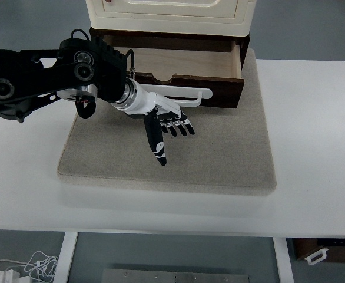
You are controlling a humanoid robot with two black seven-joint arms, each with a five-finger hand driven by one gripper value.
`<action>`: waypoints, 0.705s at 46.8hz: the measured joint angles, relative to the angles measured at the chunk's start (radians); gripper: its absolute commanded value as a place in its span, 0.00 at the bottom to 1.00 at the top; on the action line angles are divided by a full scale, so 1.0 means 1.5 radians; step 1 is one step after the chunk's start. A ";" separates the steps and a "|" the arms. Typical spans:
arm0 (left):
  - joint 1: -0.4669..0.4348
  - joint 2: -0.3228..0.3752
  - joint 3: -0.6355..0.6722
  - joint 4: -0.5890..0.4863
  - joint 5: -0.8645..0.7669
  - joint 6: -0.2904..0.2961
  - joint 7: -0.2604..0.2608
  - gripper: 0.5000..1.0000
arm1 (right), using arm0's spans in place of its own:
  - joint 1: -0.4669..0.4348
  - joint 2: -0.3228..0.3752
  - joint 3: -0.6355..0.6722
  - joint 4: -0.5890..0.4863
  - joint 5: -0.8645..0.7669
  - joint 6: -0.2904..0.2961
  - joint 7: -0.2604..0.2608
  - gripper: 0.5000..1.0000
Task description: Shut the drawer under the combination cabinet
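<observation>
Drawer (178, 62) pulled out under the cream cabinet (169, 15), open toward the near edge, long axis left-right, white handle (181, 94) on its front. Left hand (163, 124) just in front of handle, fingers spread, holding nothing, thumb pointing down over grey mat (231, 153) on white tabletop (314, 130).

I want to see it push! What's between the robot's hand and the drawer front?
Only the drawer's white handle; the left hand sits just before the drawer, head view.

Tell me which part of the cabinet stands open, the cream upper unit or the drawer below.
The dark wooden drawer under the cream upper unit is pulled out, showing its pale inside; the upper unit looks shut.
</observation>
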 measured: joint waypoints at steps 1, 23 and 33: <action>0.000 0.000 0.000 0.003 0.000 0.000 0.000 0.98 | 0.000 0.000 0.000 0.000 0.000 0.000 0.000 0.90; -0.002 -0.012 -0.012 0.050 0.034 0.000 -0.003 0.97 | 0.000 0.000 0.000 0.000 0.000 0.000 0.000 0.90; -0.002 -0.012 -0.017 0.074 0.035 0.000 -0.006 0.97 | 0.000 0.000 0.000 0.000 0.000 0.000 0.000 0.90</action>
